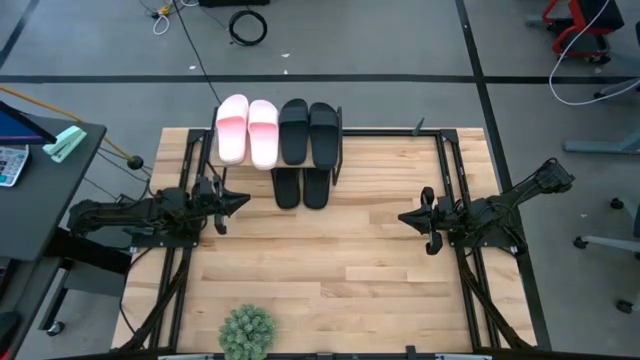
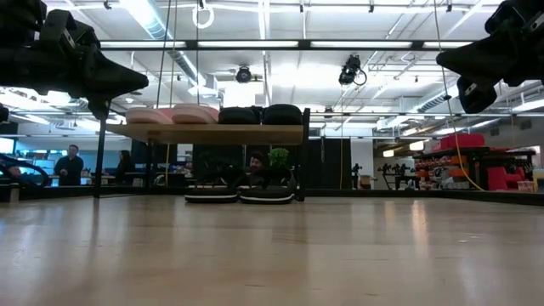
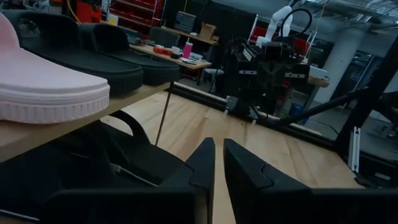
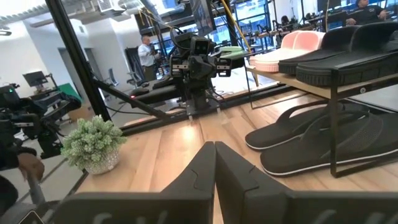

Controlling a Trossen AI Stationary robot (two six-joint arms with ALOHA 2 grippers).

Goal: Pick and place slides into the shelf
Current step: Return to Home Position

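Note:
Two pale pink slides and two black wide-strap slides lie side by side on the shelf's wooden top board at the table's far edge. Two thinner black slides lie on the table under the shelf, their soles down. My left gripper is shut and empty, in front of the shelf's left end. My right gripper is shut and empty at the table's right. Both hang above the table.
A small potted plant stands at the table's near edge, left of centre. The middle of the slatted tabletop lies between the two arms. People show in the room beyond the table.

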